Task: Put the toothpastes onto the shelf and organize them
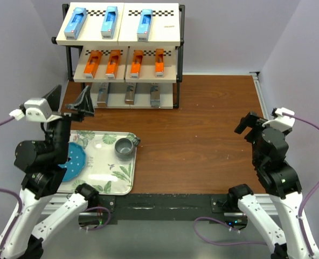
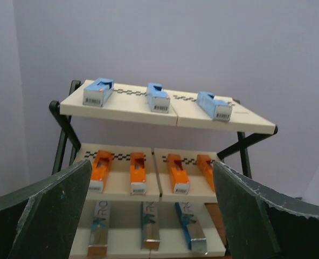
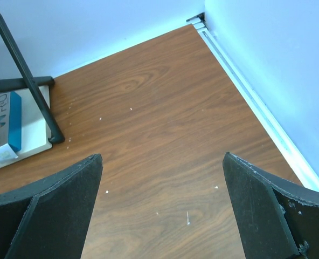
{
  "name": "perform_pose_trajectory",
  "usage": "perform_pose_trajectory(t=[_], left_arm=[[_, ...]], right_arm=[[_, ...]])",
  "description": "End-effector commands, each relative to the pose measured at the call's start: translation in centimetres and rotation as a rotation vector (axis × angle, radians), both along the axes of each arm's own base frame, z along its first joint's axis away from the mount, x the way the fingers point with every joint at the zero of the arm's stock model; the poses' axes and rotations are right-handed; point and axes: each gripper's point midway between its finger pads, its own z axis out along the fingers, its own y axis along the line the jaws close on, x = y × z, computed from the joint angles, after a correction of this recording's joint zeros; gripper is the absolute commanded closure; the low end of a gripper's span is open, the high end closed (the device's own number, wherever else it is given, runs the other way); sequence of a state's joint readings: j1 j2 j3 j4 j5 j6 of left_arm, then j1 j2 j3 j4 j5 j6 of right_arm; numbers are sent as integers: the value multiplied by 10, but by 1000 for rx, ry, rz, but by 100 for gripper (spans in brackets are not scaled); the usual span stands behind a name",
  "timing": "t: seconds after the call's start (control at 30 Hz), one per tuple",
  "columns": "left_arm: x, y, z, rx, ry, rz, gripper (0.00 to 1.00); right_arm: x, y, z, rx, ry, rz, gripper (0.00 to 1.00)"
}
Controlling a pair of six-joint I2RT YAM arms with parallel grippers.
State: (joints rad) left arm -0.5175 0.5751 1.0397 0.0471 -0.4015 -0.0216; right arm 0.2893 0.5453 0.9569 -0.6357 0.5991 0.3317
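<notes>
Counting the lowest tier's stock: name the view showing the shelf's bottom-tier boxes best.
Left wrist: it faces the shelf head-on, so the bottom-tier boxes show full length. Top external shows only their front parts under the upper boards; right wrist catches one blue box.

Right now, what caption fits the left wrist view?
Open left tool facing shelf: blue boxes top, orange boxes middle, shiny boxes bottom.

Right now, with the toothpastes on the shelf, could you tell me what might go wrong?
1. The open left gripper hangs close to the lower left corner of the shelf. A careless swing could knock the frame or the nearest metallic box.
2. The light blue boxes end near the top board's front edge, so a jolt to the shelf might tip them off.
</notes>
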Motion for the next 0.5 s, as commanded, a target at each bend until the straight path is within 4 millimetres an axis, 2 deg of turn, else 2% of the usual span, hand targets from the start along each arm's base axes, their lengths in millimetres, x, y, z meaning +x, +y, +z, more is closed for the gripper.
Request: perform_pose_trajectory(t=[0.0, 0.07, 0.1, 0.17, 0.2, 0.3, 0.37, 0.47], left_arm=[[-1, 18, -63, 100, 147, 92, 0], [-12, 27, -74, 73, 148, 106, 0], [-13, 29, -91, 86, 190, 113, 0], [-29, 39, -96, 46, 184, 116, 0], [-32, 43, -107, 51, 208, 126, 0], [-53, 56, -113, 44, 193, 132, 0], [-67, 65, -110, 39, 163, 137, 0], [-82, 72, -107, 73, 147, 139, 0]], right_arm=[[-17, -7, -10, 71, 22, -55, 2], [-23, -9, -13, 123, 15, -89, 2], [-28, -12, -16, 133, 20, -102, 2], [-32, -12, -18, 146, 19, -102, 2], [-36, -13, -20, 143, 25, -104, 2], [-46, -19, -19, 131, 24, -116, 2], [-52, -24, -16, 122, 8, -129, 2], [-55, -21, -16, 131, 5, -107, 2]])
